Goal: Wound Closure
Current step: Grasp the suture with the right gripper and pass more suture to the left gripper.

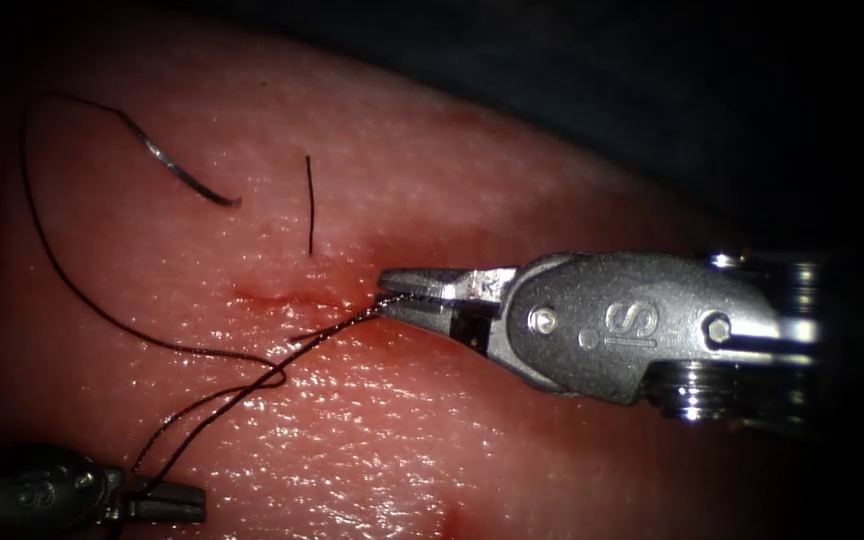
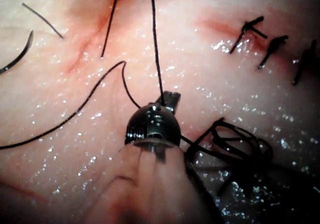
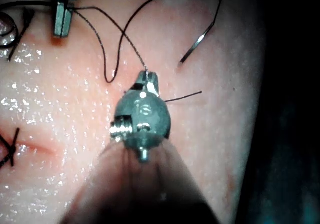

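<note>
Right tool — grey metal clevis, stamped marking, two round pins; slim tapered jaws; left tool — darker, similar.

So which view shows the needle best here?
The endoscope view: the needle lies whole on the tissue, free of both tools, which each grip thread. The right wrist view shows it smaller; the left wrist view only part.

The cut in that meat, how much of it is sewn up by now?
Several dark stitches already cross the cut in the left wrist view. In hand: both tools hold the thread, the right tool near the cut, the left tool lower left. The needle lies free on the tissue, upper left of the cut, beside a loose cut end of thread. This red stretch of the cut looks unstitched.
</note>
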